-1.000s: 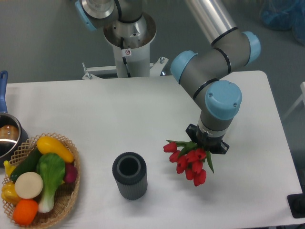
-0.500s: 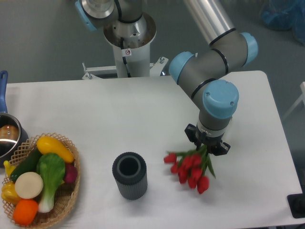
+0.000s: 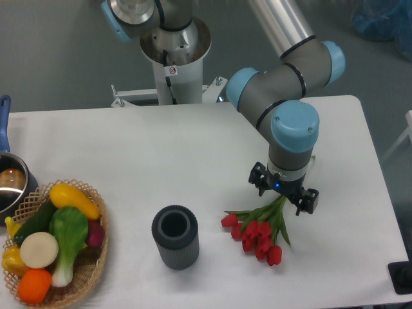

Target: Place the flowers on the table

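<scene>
The flowers, a small bunch of red tulip buds with green stems and leaves, lie on their side on the white table at the front right, buds pointing to the front. My gripper points down well above the middle of their stems. Its fingers stand spread above the stems and look open. The stems are partly hidden under the gripper.
A dark grey ribbed vase stands upright left of the flowers. A wicker basket of vegetables sits at the front left, with a metal pot behind it. The table's right edge is close to the arm.
The flowers have come down from a tilted hold to lie flat on the table. The gripper's fingers have spread apart and the wrist has turned slightly.
</scene>
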{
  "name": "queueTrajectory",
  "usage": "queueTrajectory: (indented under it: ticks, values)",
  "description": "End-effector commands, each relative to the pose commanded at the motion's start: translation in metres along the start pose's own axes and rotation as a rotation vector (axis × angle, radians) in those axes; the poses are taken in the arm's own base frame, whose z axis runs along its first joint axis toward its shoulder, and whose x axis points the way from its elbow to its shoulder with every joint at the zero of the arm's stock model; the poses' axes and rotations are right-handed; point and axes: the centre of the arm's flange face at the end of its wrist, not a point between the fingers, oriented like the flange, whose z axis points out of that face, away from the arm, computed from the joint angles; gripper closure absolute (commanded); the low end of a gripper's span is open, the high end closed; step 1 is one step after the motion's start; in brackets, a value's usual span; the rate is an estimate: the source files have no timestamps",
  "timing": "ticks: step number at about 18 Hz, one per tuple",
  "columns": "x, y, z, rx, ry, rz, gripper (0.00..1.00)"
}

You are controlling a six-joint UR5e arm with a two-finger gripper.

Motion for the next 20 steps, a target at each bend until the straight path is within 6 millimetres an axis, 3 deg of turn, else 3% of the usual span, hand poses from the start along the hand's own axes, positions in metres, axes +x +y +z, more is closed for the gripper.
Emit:
queueTrajectory:
  ticks: [9, 14, 17, 20]
  values:
    - [-0.021, 0.041, -0.021, 0.001, -0.021, -0.041, 0.00]
    - [-0.033, 0.070, -0.025, -0.016, -0.005, 0.072, 0.00]
    - [-0.036, 0.078, -0.026, -0.021, 0.009, 0.124, 0.00]
    - [-0.037, 0.084, -0.039, -0.020, 0.000, 0.129, 0.00]
